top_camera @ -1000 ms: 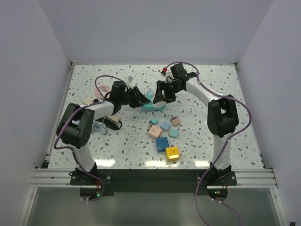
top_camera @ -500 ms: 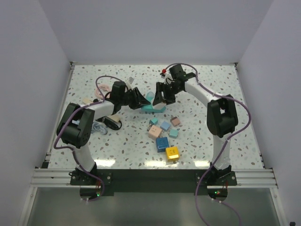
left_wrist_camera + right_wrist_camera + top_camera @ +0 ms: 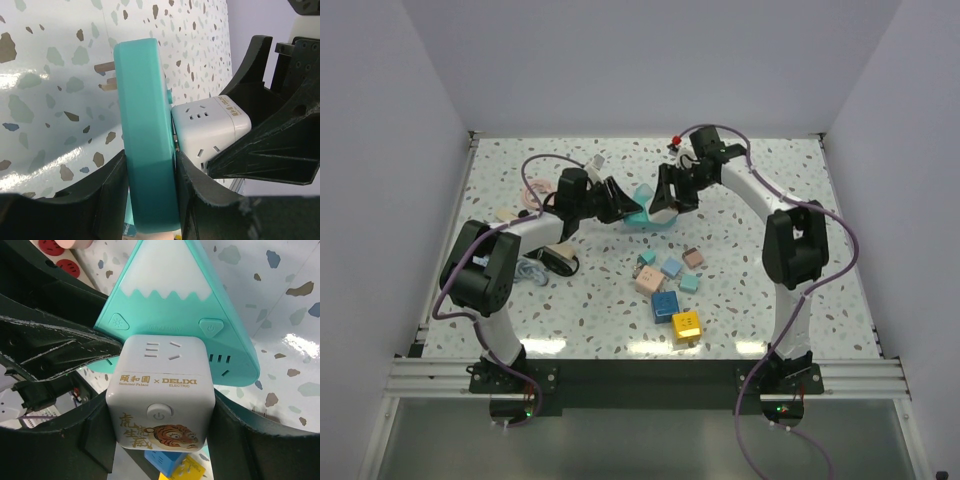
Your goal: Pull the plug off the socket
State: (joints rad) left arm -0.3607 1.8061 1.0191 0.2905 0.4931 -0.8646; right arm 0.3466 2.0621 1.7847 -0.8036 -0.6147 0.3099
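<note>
Left hand (image 3: 150,195) clamps the teal socket (image 3: 142,115), right hand (image 3: 161,430) clamps the white cube plug (image 3: 160,365); both touching, apparently not yet separated.

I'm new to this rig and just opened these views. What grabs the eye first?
Mid-table toward the back, both arms meet over one thing: the left tool clamps a teal mountain-shaped socket block, and the right tool clamps the white tiger-printed cube pressed against its face. Nearer the arms' bases lies a scatter of small coloured cubes.

Lab test cell: plain white walls (image 3: 640,60), speckled tabletop (image 3: 590,310), aluminium rail (image 3: 650,375)
</note>
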